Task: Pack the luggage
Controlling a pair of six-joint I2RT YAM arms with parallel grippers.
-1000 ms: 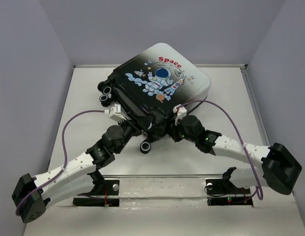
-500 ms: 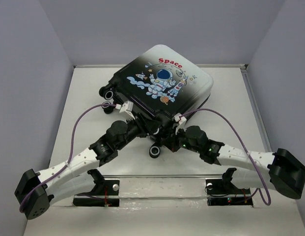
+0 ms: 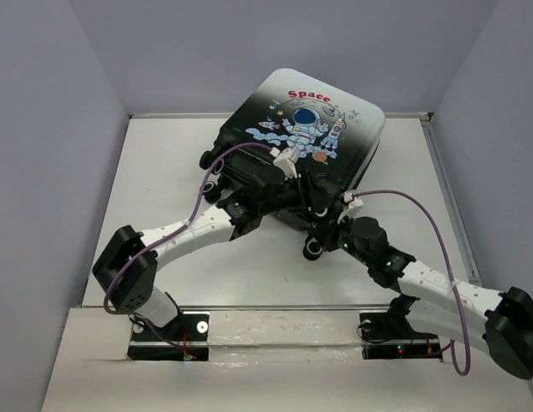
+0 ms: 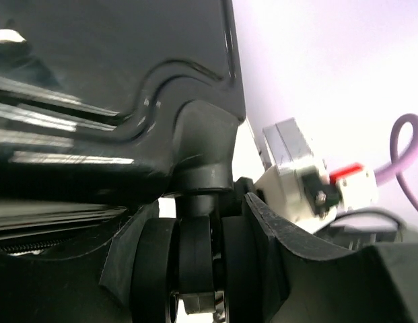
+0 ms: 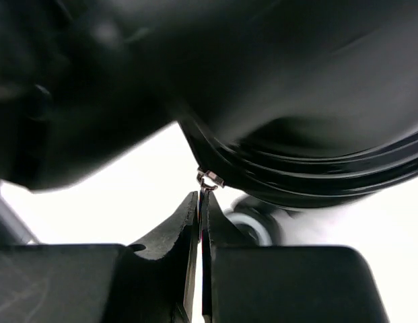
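We see the luggage at the far side of the counter, right of the middle and turned at an angle, its printed shell facing up. The shell fades from white at the far edge to black at the near edge. The red word "Space" stands above a cartoon astronaut; we can read no other writing.

In the left wrist view the left pincer is closed around a black double wheel at a bottom corner of the luggage, with a finger against each side of it. Glossy black shell fills the upper left of that view.

In the right wrist view the right pincer is all but closed, its two tips pinching the thin metal zipper pull that hangs from the zip line along the dark edge of the luggage. A blurred wheel shows just beyond the tips.

From above, both arms meet at the near, black end of the luggage, the left from the near left and the right from the near right. A purple cable loops over each arm.
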